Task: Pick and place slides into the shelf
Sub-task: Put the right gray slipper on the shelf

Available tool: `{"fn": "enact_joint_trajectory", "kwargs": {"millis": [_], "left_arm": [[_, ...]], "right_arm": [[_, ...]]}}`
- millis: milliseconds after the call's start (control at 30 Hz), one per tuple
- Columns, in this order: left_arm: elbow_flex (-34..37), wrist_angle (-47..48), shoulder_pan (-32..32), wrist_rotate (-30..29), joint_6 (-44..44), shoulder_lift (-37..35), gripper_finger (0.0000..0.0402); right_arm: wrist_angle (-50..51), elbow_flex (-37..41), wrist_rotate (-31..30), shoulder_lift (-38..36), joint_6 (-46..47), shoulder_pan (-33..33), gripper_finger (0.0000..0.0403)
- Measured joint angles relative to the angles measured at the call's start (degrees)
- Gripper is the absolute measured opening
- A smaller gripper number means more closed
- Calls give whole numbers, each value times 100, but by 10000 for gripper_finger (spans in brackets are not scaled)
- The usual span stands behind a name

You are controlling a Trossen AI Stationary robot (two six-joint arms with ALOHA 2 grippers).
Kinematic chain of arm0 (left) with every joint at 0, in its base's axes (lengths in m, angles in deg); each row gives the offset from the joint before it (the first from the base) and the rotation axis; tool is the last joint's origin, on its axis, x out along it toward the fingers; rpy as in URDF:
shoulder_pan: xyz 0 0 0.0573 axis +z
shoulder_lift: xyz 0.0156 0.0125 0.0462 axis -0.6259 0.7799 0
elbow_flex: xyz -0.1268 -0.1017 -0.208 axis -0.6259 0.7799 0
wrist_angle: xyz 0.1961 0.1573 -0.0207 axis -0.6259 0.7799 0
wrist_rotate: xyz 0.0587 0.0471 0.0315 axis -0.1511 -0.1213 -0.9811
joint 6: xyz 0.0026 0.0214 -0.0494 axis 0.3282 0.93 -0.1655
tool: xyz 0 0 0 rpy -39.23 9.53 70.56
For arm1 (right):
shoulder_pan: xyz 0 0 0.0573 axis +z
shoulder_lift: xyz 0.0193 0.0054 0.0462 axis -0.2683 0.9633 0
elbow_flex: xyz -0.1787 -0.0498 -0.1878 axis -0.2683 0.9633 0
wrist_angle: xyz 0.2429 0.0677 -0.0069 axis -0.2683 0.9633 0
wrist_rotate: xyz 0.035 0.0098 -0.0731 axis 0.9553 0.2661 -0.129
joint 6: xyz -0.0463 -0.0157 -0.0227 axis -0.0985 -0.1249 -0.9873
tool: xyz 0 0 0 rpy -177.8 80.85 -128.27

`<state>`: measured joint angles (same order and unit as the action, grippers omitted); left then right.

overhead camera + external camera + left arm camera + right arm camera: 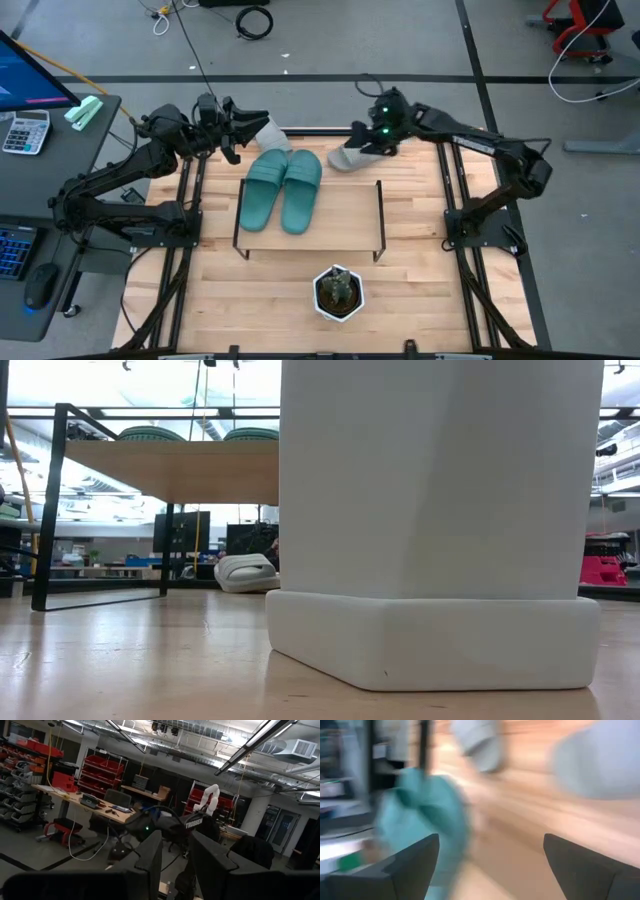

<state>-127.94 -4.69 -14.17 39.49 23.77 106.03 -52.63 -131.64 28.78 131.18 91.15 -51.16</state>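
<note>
Two teal slides [283,188] lie side by side on the shelf [350,215], soles down on its wood top; the low view shows them up there [150,433]. One grey slide [272,133] rests on the table behind the shelf's far left corner and also shows in the low view [245,572]. The other grey slide [346,157] lies behind the far right part. My left gripper [245,128] hovers open just left of the first grey slide, pointing level toward the right [176,865]. My right gripper [362,143] is open above the second grey slide [600,760], with nothing between its fingers [490,865].
A white pot with a small plant [338,291] stands on the table near the front edge, in front of the shelf; it fills much of the low view [430,520]. The shelf's right half has bare board. A desk with a keyboard and calculator [25,130] stands left of the table.
</note>
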Motion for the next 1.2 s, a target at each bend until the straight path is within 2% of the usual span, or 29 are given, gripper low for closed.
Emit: {"fn": "enact_joint_trajectory", "kwargs": {"millis": [133,233,400,600,833,967,1200], "left_arm": [[0,51,0,0,-49,47,107],[-5,1,-2,0,-58,93,107],[-6,12,-8,2,-205,151,107],[0,193,-7,2,-220,166,107],[-2,214,119,-65,-58,233,107],[-2,196,273,-448,-346,441,107],[3,219,571,-684,-667,730,101]], "right_arm": [[994,2,-612,-291,-580,-321,367],[1227,2,-1135,-436,-844,-539,366],[1456,2,-1635,-565,-1040,-838,366],[1409,4,-1095,-569,-1829,-850,361],[1096,7,-1364,-407,-2711,-744,361],[905,7,-1232,-1,-2779,-1014,357],[820,7,-823,601,-2957,-1624,355]]}}
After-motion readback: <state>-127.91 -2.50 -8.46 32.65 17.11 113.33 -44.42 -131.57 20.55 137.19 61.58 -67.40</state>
